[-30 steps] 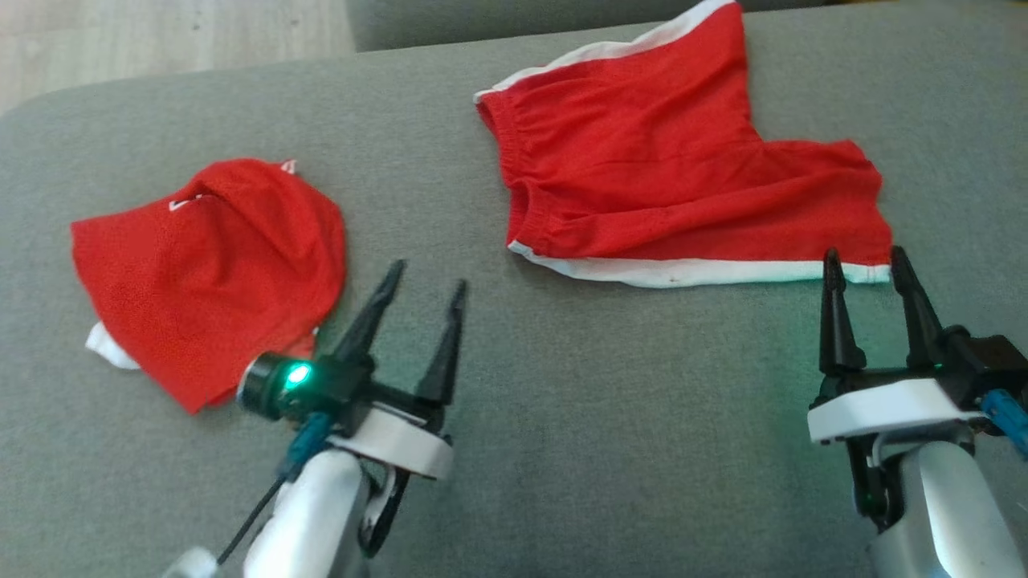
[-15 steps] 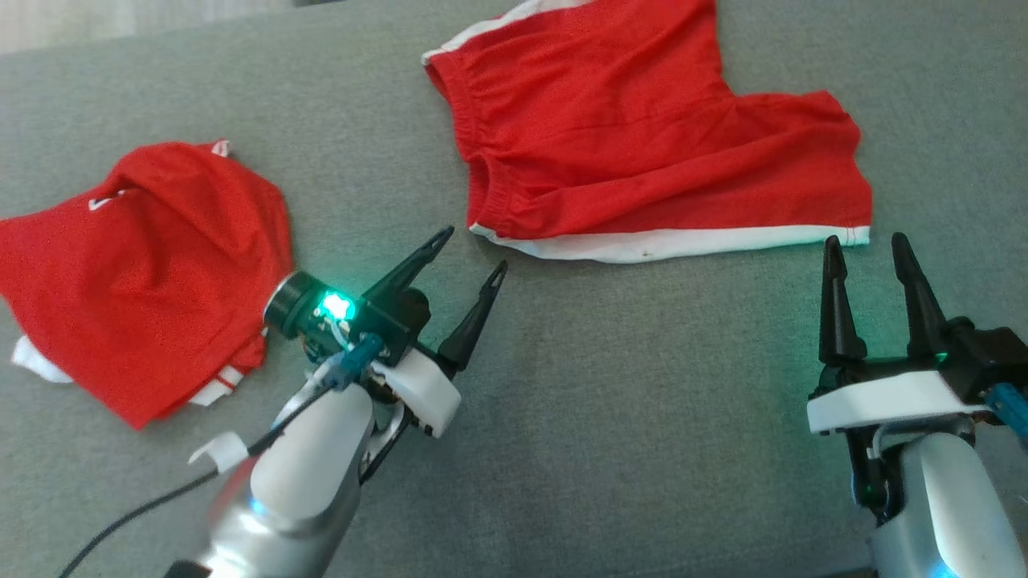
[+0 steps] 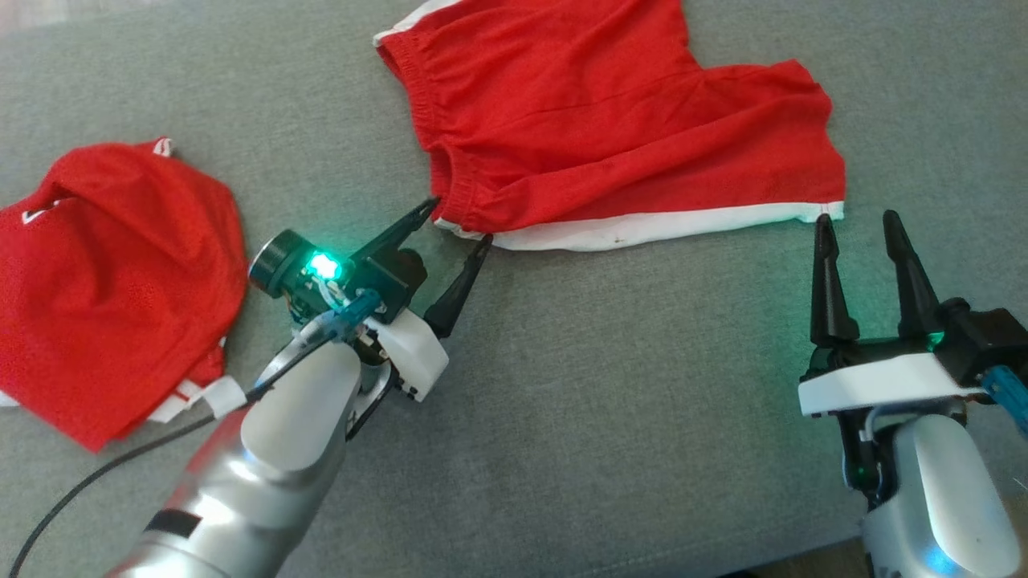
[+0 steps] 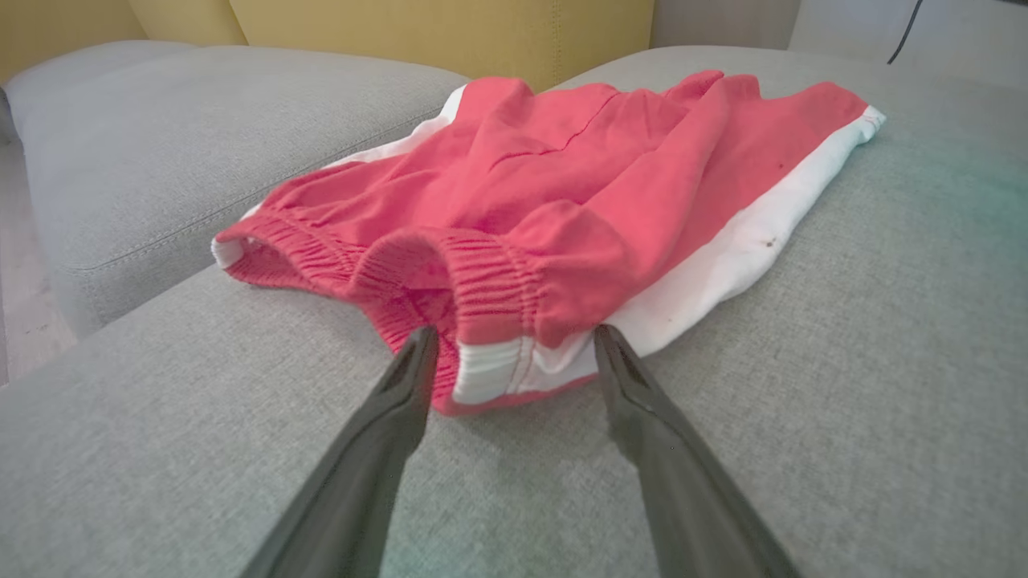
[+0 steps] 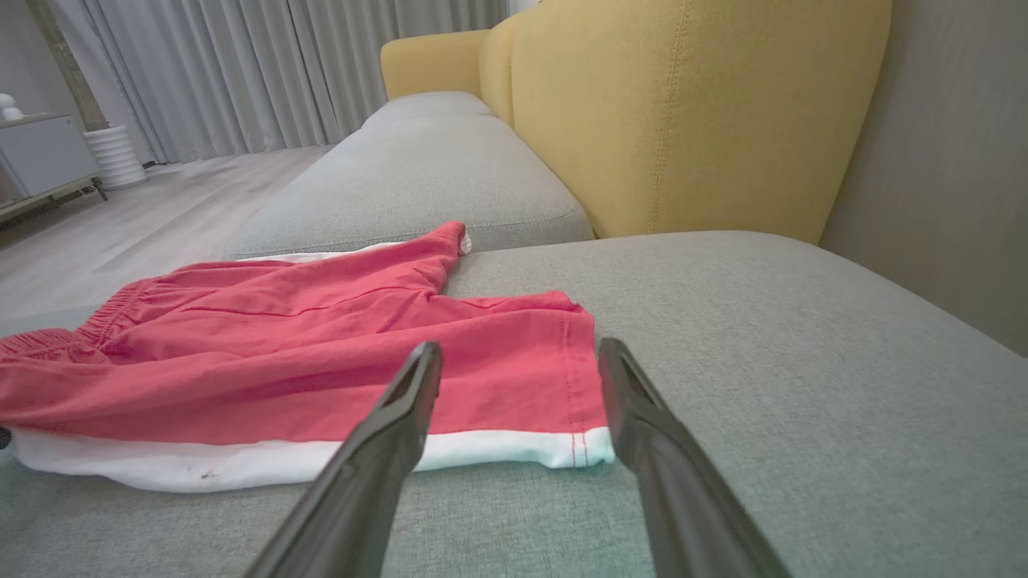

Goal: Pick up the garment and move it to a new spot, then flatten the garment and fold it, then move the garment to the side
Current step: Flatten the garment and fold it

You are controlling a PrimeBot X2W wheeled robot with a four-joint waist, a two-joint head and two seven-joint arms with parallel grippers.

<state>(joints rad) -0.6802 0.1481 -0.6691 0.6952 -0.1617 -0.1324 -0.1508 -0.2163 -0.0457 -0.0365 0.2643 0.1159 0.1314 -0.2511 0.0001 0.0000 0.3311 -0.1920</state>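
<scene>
The red shorts (image 3: 610,120) lie rumpled just ahead of both grippers. The cloth looks thin, limp and light, and would probably sag and drag if lifted by one point. The elastic waistband corner (image 4: 490,361) sits between the spread fingers of the left gripper (image 3: 459,221). The white-striped hem corner (image 5: 590,445) lies just at the tips of the right gripper (image 3: 855,218), whose fingers also stand apart. Those two corners look like the best holds. Beneath both is the grey sofa cushion (image 3: 602,401). A second red garment (image 3: 112,273) lies well off to the left gripper's left.

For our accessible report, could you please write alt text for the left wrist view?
Open left gripper straddles the waistband corner of red shorts with a white stripe, lying on a grey sofa. Yellow backrest behind.
</scene>
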